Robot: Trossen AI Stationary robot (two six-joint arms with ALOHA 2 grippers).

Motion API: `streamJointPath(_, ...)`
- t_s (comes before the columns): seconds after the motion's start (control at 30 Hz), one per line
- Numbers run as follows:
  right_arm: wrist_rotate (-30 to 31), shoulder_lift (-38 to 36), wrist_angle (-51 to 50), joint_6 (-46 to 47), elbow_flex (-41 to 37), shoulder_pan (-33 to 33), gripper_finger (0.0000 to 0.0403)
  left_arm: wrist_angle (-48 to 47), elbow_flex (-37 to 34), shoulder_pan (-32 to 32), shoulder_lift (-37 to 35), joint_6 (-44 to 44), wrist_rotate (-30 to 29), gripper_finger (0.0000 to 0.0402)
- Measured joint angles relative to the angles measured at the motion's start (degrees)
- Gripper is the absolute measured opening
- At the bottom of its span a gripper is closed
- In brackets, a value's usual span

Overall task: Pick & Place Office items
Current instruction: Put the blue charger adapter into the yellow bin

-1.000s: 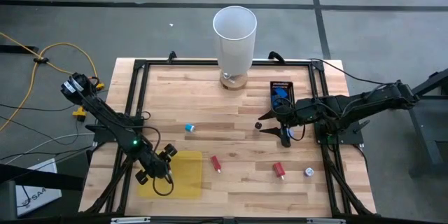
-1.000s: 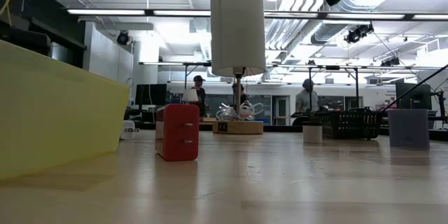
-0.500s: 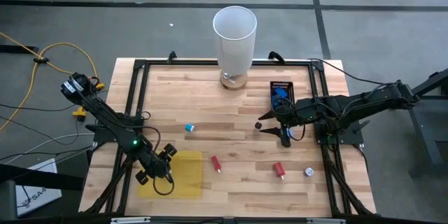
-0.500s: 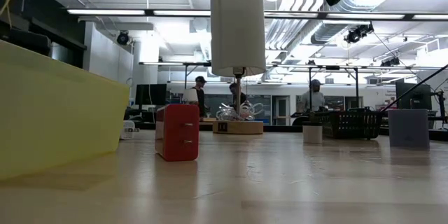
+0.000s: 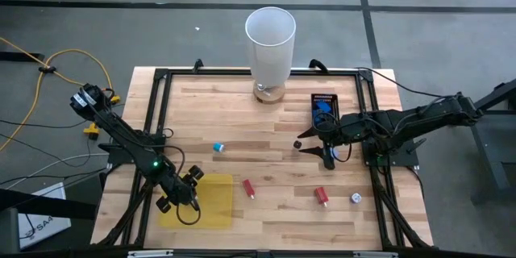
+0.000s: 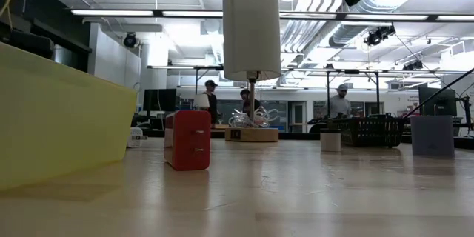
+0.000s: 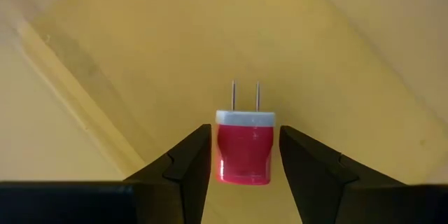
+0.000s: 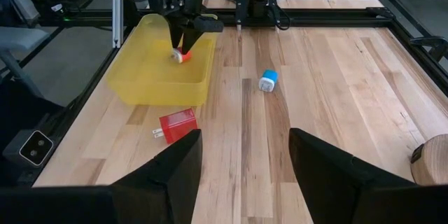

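My left gripper point(image 5: 190, 196) hangs over the yellow tray point(image 5: 211, 210) at the table's near left, its fingers slanting down. A red plug charger with a white face and two prongs point(image 7: 244, 147) lies between its fingers, and a thin strip of tray shows on each side. The right wrist view also shows this charger point(image 8: 182, 54) at those fingertips, inside the tray. My right gripper point(image 8: 245, 175) waits open and empty above the table's right half. On the wood lie a blue piece point(image 5: 218, 147), two red pieces point(image 5: 249, 188) point(image 5: 321, 196), a whitish round one point(image 5: 355, 198) and a small dark one point(image 5: 297, 143).
A tall white cylinder point(image 5: 270, 44) stands on a wooden base at the far middle. A small black tray point(image 5: 324, 106) with a blue piece lies at the far right. A black frame point(image 5: 153, 113) runs along the table's edges. People move in the room beyond the table.
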Motion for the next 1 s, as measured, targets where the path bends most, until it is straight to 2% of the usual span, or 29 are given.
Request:
streamJointPath(0.47,0.0,0.0,0.0,0.0,0.0,0.0,0.0201,2.4,0.0,0.0,0.0,2.5,-0.5,0.0161)
streamJointPath(0.7,0.0,0.0,0.0,0.0,0.0,0.0,0.0201,2.4,2.2,0.0,-0.5,3.2,-0.6,0.0161)
streamJointPath(1.0,0.0,0.0,0.0,0.0,0.0,0.0,0.0201,2.6,4.3,0.0,-2.8,6.1,-3.6,0.0161)
